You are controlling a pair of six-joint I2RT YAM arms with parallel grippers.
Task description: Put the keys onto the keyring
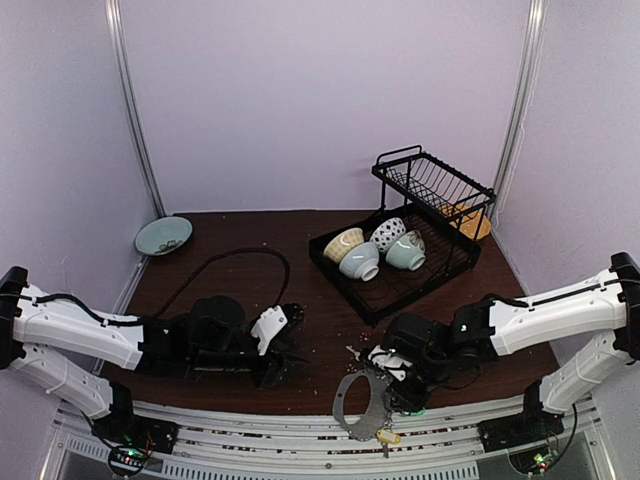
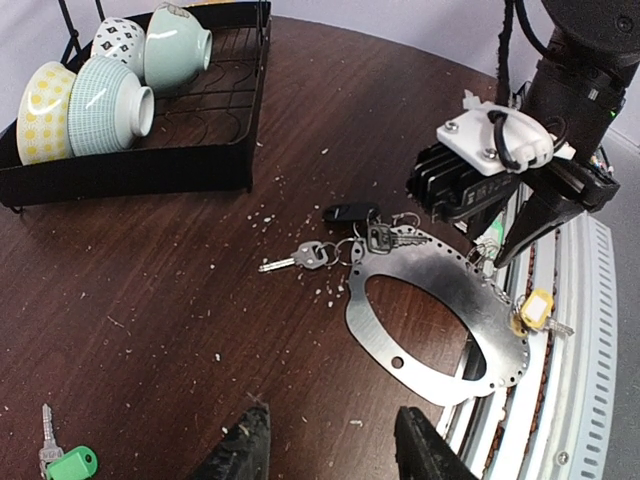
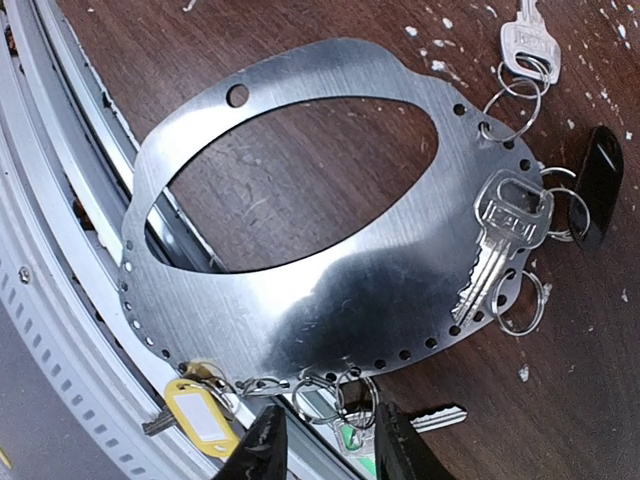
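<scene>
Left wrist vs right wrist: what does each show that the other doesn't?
Left wrist only: dish rack with four bowls, a loose green-tagged key, the right arm. Right wrist only: split rings hooked along the keyring's near rim, by its own jaws. Both: keyring, yellow tag, black fob.
</scene>
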